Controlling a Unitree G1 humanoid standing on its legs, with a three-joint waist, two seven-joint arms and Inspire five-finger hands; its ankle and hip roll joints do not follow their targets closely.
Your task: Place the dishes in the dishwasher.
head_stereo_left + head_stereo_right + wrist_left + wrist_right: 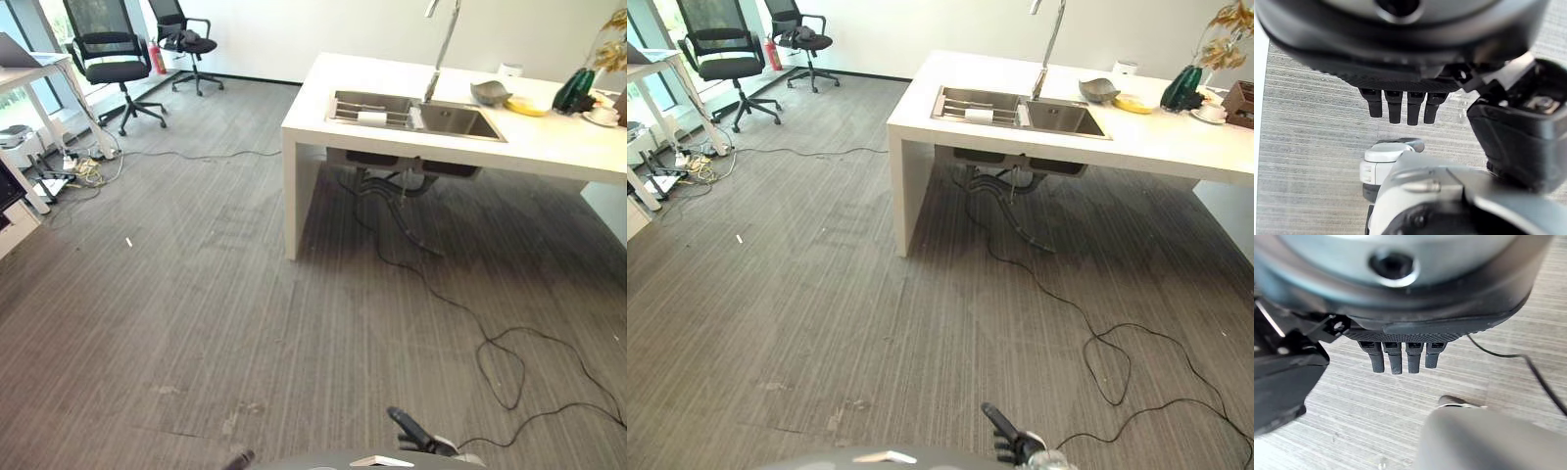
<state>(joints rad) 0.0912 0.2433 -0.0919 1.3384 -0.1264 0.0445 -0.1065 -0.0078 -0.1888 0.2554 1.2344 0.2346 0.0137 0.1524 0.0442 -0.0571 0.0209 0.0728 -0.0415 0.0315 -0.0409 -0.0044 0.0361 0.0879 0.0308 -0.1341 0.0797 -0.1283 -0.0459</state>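
Both your left hand (1400, 105) and right hand (1400, 355) hang with fingers straight, holding nothing (dishes lie far ahead-right): grey bowl (490, 93), yellow plate (527, 106) beside the sink (460, 122).

No text, label, number or sign can be read on anything in these views.

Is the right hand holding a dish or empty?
Empty: the right hand hangs with straight fingers over bare carpet, nothing between them.
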